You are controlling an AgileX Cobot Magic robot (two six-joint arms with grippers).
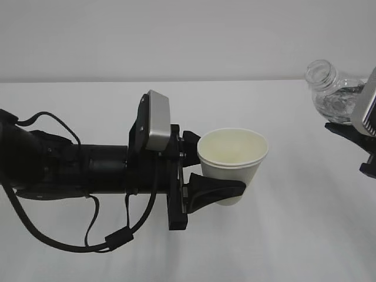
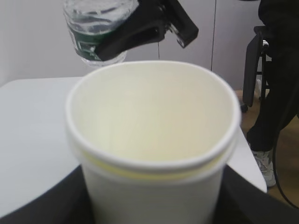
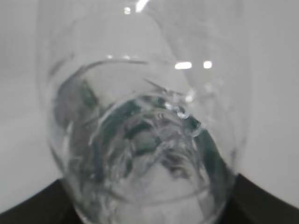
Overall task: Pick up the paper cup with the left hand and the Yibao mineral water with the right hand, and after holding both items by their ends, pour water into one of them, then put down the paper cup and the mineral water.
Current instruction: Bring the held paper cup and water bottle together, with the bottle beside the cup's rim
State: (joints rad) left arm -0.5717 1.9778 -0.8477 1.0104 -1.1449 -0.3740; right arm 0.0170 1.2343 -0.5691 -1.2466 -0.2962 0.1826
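1. Ext. view: left hand reaches in horizontally from the left, jaws about half open and clamped on the lower wall of the paper cup; cup upright, raised clear of the white table, mouth open upward.
2. Ext. view, right edge: right hand holds the Yibao mineral water aloft; bottle tilted, capless neck pointing up-left toward the cup, well apart from it.
3. Left wrist view: cup fills the frame, inside cream-white & dry-looking; bottle w/ green label band above and behind the rim, gripped by black jaws.
4. Right wrist view: bottle seen from its base end, water & green label blurred through clear plastic; jaws roughly half open, closed on the bottle's lower body.
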